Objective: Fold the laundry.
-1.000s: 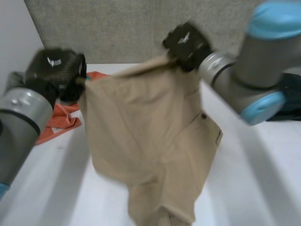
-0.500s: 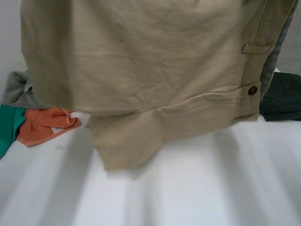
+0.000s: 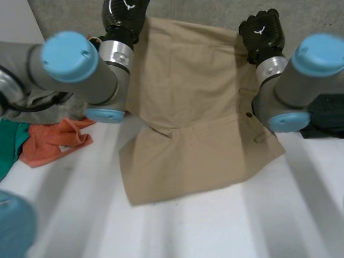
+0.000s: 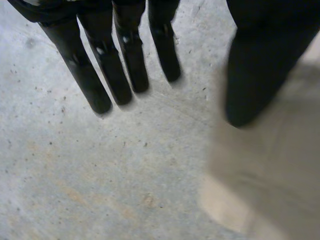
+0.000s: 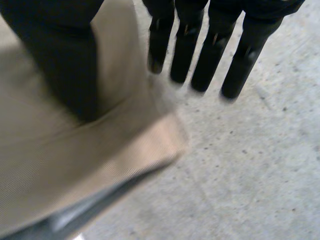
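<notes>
A tan pair of shorts is spread out in the air over the white table, its button side towards my right arm. My left hand is at the far left corner of the shorts. My right hand is at the far right corner. Seen from the left wrist, my left hand has straight fingers and its thumb stands apart over the tan cloth. Seen from the right wrist, my right hand also has straight fingers, and its thumb is apart above the cloth corner.
An orange cloth, a green cloth and a grey cloth are heaped at the table's left. A dark garment lies at the right. A grey speckled surface lies behind the table.
The shorts hung in the air from both shut hands, swung up close, and are now spread out in the air over the table. Both hands have opened at the far corners.
</notes>
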Robot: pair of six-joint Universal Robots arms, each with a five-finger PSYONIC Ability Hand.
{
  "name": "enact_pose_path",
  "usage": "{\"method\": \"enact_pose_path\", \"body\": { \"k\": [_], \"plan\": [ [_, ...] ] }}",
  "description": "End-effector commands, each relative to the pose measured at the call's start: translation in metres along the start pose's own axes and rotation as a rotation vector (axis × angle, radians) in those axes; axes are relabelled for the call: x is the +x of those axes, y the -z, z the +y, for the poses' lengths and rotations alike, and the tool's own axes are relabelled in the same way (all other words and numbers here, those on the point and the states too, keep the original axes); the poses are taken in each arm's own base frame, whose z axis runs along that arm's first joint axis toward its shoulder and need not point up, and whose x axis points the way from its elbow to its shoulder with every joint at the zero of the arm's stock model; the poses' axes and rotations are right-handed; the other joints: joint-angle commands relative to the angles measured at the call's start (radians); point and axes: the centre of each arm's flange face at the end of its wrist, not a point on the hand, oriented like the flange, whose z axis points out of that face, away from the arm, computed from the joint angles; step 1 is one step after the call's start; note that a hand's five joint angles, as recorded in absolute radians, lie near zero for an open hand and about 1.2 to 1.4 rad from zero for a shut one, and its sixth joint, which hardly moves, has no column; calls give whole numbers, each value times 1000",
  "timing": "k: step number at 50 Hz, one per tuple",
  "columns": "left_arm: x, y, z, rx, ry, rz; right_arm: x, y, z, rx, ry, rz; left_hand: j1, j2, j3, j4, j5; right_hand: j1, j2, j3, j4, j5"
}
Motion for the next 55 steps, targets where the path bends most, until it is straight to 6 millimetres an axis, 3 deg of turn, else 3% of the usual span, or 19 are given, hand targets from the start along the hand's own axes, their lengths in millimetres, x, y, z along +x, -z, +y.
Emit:
{"method": "enact_pose_path", "body": {
  "k": [1, 5, 10, 14, 15, 18, 20, 27, 32, 38, 42, 45, 50, 55],
  "plan": [
    [22, -1, 17, -7, -44, -9, -26, 0, 23, -14, 73, -14, -678, -707, -732, -728, -734, -523, -527, -547, -553, -553],
    [22, 15, 19, -72, -41, 31, -23, 17, 18, -98, 23, -88, -678, -707, -732, -728, -734, -523, -527, -547, -553, -553],
    [9, 42, 10, -142, 14, 87, 3, 41, -14, -128, -21, -144, -678, -707, -732, -728, -734, -523, -527, -547, -553, -553],
    [4, 75, 4, -219, 101, 159, 10, 68, -20, -162, -34, -272, -639, -669, -693, -689, -695, -523, -527, -547, -553, -553],
    [0, 94, -2, -260, 138, 197, 15, 76, -14, -199, -45, -314, -636, -666, -690, -686, -692, -523, -527, -547, -553, -553],
    [-3, 121, -13, -318, 191, 263, 19, 92, 0, -276, -56, -385, -613, -642, -666, -662, -669, -523, -527, -547, -553, -553],
    [-2, 153, -24, -382, 252, 340, 22, 108, 12, -355, -81, -449, -546, -575, -599, -595, -602, -523, -527, -547, -553, -553],
    [4, 242, -48, -575, 376, 550, 33, 142, 45, -506, -122, -570, -170, -200, -224, -220, -226, -81, -86, -105, -112, -112],
    [9, 280, -50, -702, 427, 644, 30, 159, 62, -500, -64, -673, -17, -46, -70, -66, -73, 7, 3, -17, -24, -23],
    [12, 291, -44, -798, 487, 663, 14, 172, 83, -511, -26, -757, -32, -61, -85, -81, -87, 10, 6, -14, -21, -21],
    [21, 291, -32, -838, 482, 663, 2, 170, 103, -506, -17, -753, -222, -251, -275, -271, -278, 19, 15, -5, -12, -12],
    [25, 282, -18, -857, 478, 630, -2, 168, 109, -493, -14, -742, -369, -398, -422, -418, -425, 63, 59, 39, 32, 32],
    [35, 260, 5, -848, 470, 567, -11, 166, 122, -478, -4, -732, -381, -410, -434, -430, -437, 78, 74, 54, 47, 47],
    [41, 246, 12, -822, 465, 551, -12, 160, 125, -450, 11, -698, -378, -407, -431, -427, -434, 66, 62, 42, 35, 35]
  ]
}}
